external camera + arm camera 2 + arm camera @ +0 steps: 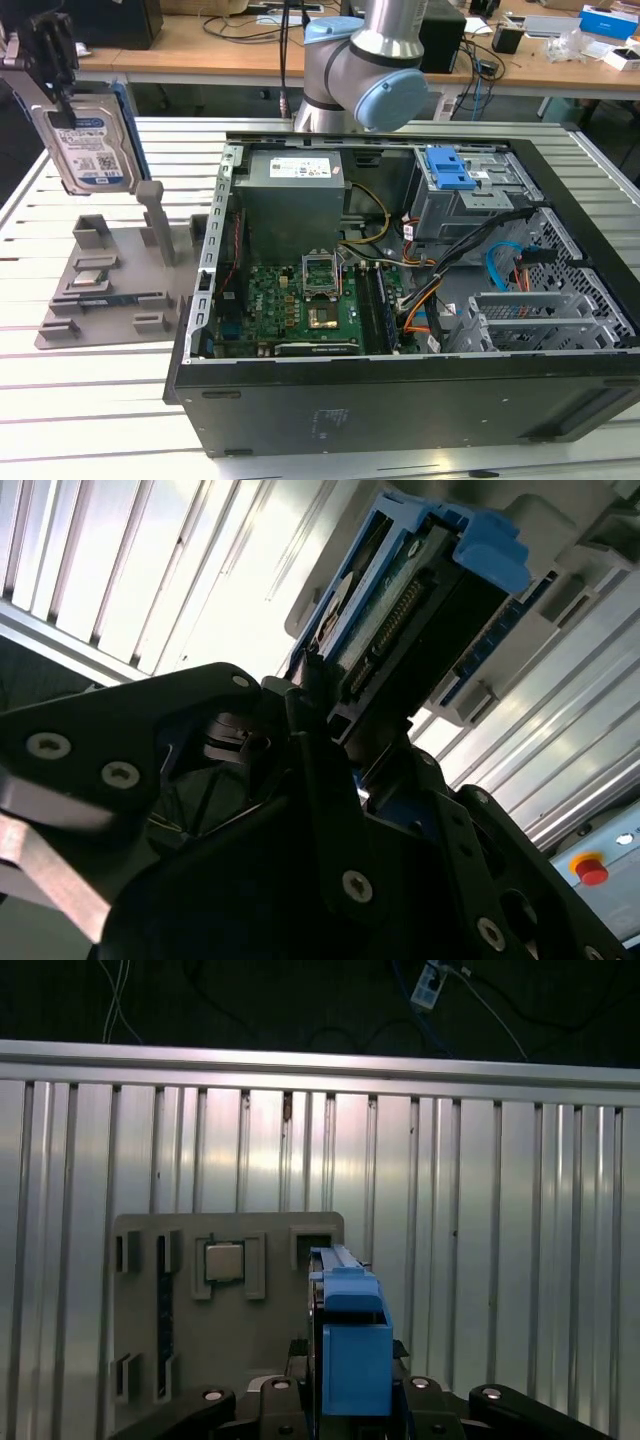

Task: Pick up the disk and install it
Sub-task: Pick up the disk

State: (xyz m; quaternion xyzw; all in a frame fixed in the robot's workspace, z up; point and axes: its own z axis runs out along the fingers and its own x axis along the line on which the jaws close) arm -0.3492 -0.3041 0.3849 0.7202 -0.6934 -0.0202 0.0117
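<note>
Hand point(58, 100) pinches disk point(95, 150), upright, lifted above tray point(110, 290). Pick-up step looks done; install not yet. Case point(400, 400) sits beside tray. Install likely needs firm grip, disk kept straight.

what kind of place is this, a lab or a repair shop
Likely a robotics lab or workshop: a robot arm stands by an open PC case on a slatted metal table, its gripper holds a disk, and cluttered desks sit behind.
</note>
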